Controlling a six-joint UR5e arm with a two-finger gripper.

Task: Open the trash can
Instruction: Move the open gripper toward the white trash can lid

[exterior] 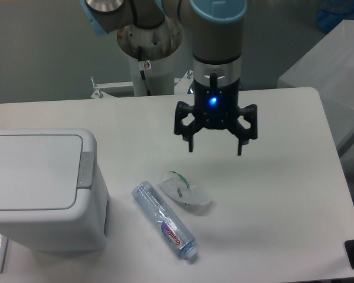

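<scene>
We see the gripper (215,146) hanging above the white table (283,194), its two black fingers (190,140) spread wide apart and holding nothing. A blue light glows on the gripper's body just above the fingers. The fingers point down at the table and are clear of it, over the middle of the far half.

The trash can (44,188) stands at the left edge of the table, well apart from the gripper. Its flat lid (29,171) lies shut, flush with the top, and the grey push tab (84,170) sits on the rim at the lid's right side, facing the middle of the table.

Between the trash can and the gripper, nearer to us, a clear plastic bottle (164,221) lies on its side, slanting from upper left to lower right with its cap end towards the near edge. Just beside it, to its upper right, lies a crumpled piece of clear plastic (186,190) with a green rim; we cannot tell whether the two touch. The arm's pedestal (148,53) rises behind the far edge of the table.
</scene>
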